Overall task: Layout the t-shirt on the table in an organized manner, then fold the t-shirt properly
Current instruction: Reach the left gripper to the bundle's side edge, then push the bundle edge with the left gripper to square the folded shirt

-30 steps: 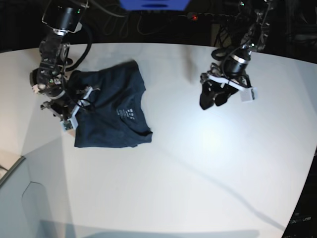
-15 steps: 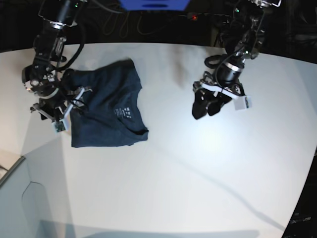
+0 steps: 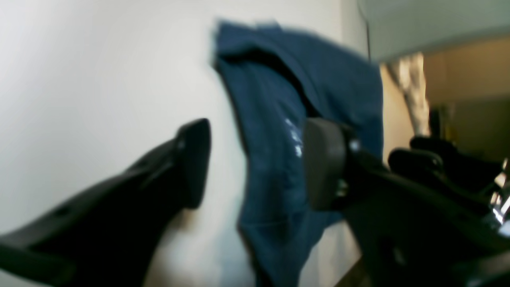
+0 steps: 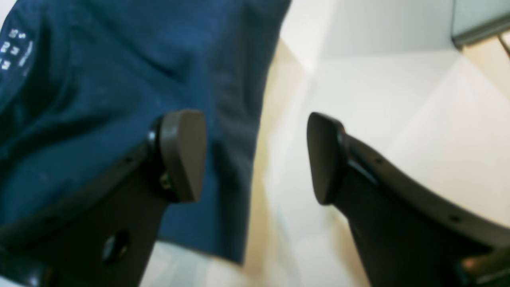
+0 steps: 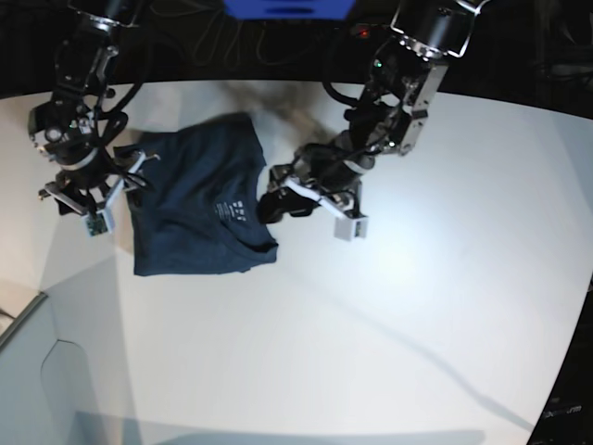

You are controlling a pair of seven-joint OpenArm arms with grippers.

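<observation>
The dark navy t-shirt [image 5: 199,199] lies crumpled and partly folded on the white table [image 5: 398,306], at its back left, with the white neck label [image 5: 239,209] showing. My left gripper [image 5: 275,205] hovers at the shirt's right edge. In the left wrist view it [image 3: 255,163] is open, with the t-shirt [image 3: 279,99] lying beyond the fingers and nothing held. My right gripper [image 5: 93,193] is at the shirt's left edge. It [image 4: 255,157] stands open in the right wrist view, one finger [image 4: 183,155] over the t-shirt [image 4: 99,79] and the other over bare table [image 4: 398,99].
A pale grey box corner [image 5: 37,371] sits at the front left below the table's edge. Cables and a blue object [image 5: 287,7] lie along the dark back edge. The table's curved rim runs down the right.
My left arm has swung across the table from the right to the shirt's right edge. The right gripper has lifted a little at the shirt's left edge and opened wider.
</observation>
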